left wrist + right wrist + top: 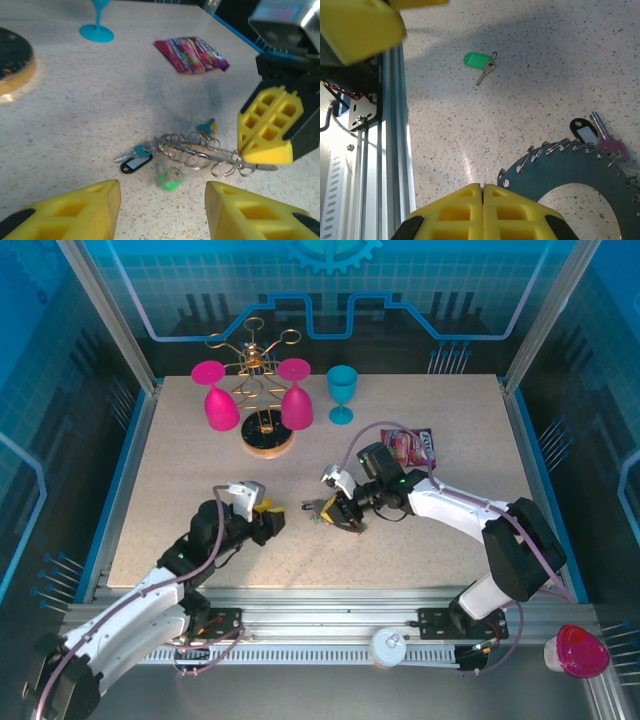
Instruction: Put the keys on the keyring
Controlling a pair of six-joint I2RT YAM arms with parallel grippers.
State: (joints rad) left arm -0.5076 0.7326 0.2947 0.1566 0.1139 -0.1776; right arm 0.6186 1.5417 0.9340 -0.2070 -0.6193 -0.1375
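Keyring held up off the worktop by the right hand, just toward 6 o'clock of the centre in the top view, between the two arms.

The right hand has its pads pressed together, with the tips at the rim on the 3 o'clock side in the left wrist view. They nip the rim. The left hand is spread and empty, well above the worktop at 9 o'clock of the ring in the top view.

The keyring is judged to be a thin, stiff metal disc with a wide hole and wire loops round its rim. It is probably light and slick, and hard to get under while it lies flat. The best hold is across the plate's thickness at a bare stretch of rim, or at the hole's inner edge, leaving the loops free.

The black key lies at the rim at 8 o'clock; whether it is threaded on cannot be told. The green key lies loose, clear of the rim. The keys are judged tiny and light, and apt to skid when nudged. Each is best pinched by its plastic head, blade outward.
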